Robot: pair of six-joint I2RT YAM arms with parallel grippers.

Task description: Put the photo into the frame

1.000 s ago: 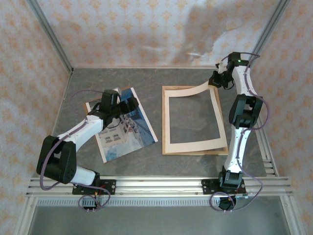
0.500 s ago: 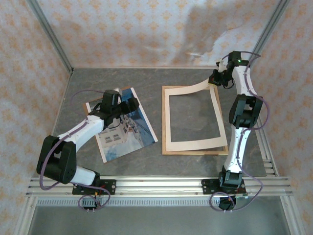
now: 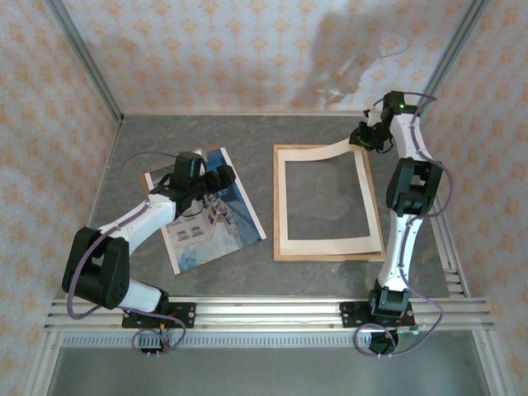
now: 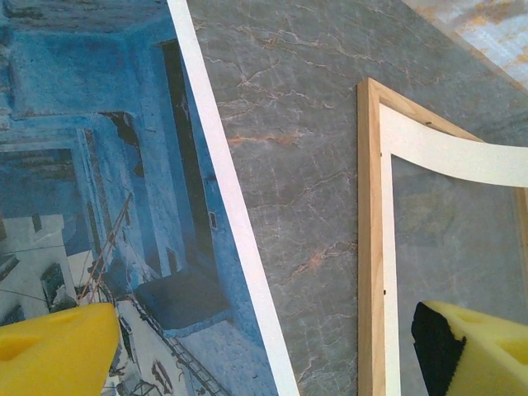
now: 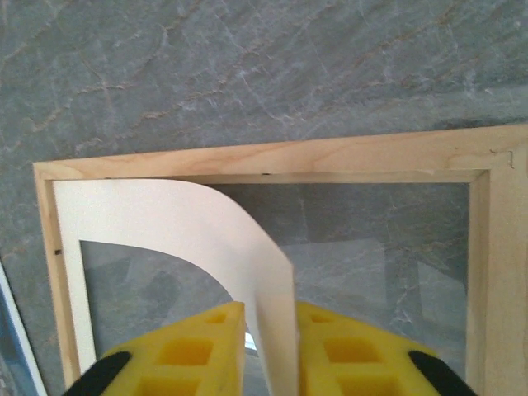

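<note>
The photo (image 3: 214,219), a pale building on blue sky, lies face up on the left of the table, its white-bordered right edge (image 4: 239,247) running through the left wrist view. My left gripper (image 3: 221,177) (image 4: 264,351) hovers open over that edge, holding nothing. The light wood frame (image 3: 330,257) (image 4: 369,247) (image 5: 272,158) lies flat on the right. A cream mat board (image 3: 328,244) (image 5: 165,210) rests in it, its far right corner curled up between the fingers of my right gripper (image 3: 360,138) (image 5: 271,346). Those jaws stand slightly apart, with a sliver of gap beside the left pad.
A strip of bare grey marbled table (image 3: 268,190) separates the photo from the frame. Patterned walls enclose the table at the back and sides. An aluminium rail (image 3: 264,313) with both arm bases runs along the near edge.
The right gripper's jaws have parted a little around the mat board's lifted corner, which hangs slightly lower than before. The left arm and the photo have not moved.
</note>
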